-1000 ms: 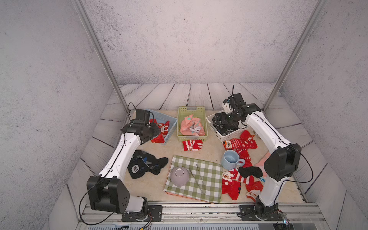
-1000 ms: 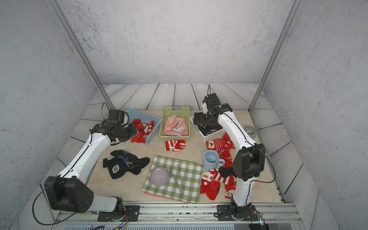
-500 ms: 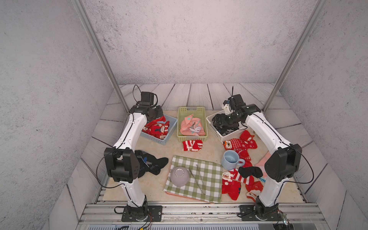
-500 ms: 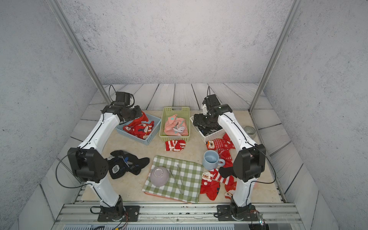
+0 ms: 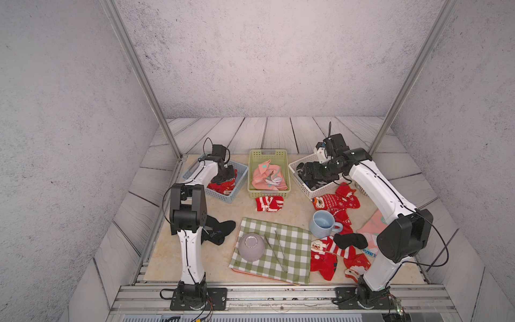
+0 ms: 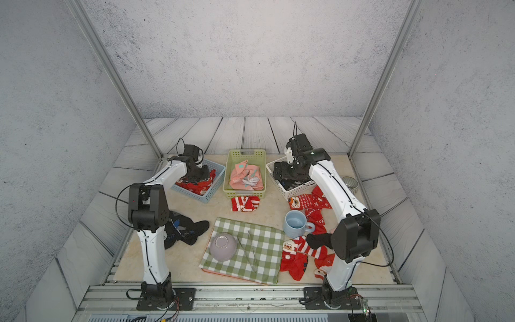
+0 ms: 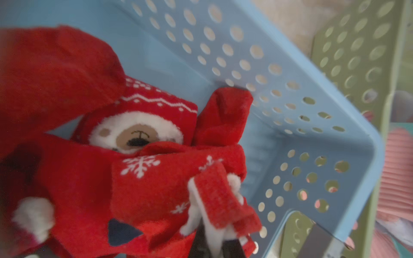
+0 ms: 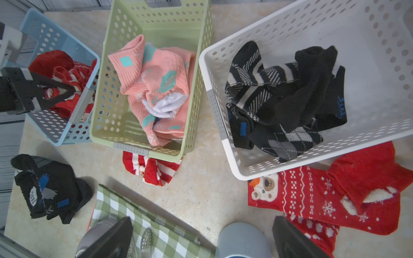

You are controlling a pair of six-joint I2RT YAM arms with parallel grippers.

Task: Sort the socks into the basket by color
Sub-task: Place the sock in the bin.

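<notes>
Beige marbled tabletop, rough grey walls. 3 perforated plastic baskets in a row at the back: blue basket, green basket, white basket. L gripper is down inside the blue one, jaws pinched tight on a fleecy red sock at its ribbed, white-edged cuff. Beneath it is a bear-face sock w/ snowflake knit. R gripper is above the white basket, jaws wide apart. Ribbed pink/teal socks are in the green basket, black + grey-argyle socks in the white. Loose on the tabletop: striped red sock just in front of the green basket, red bear sock beside the white one, black sock pile by the L arm.
</notes>
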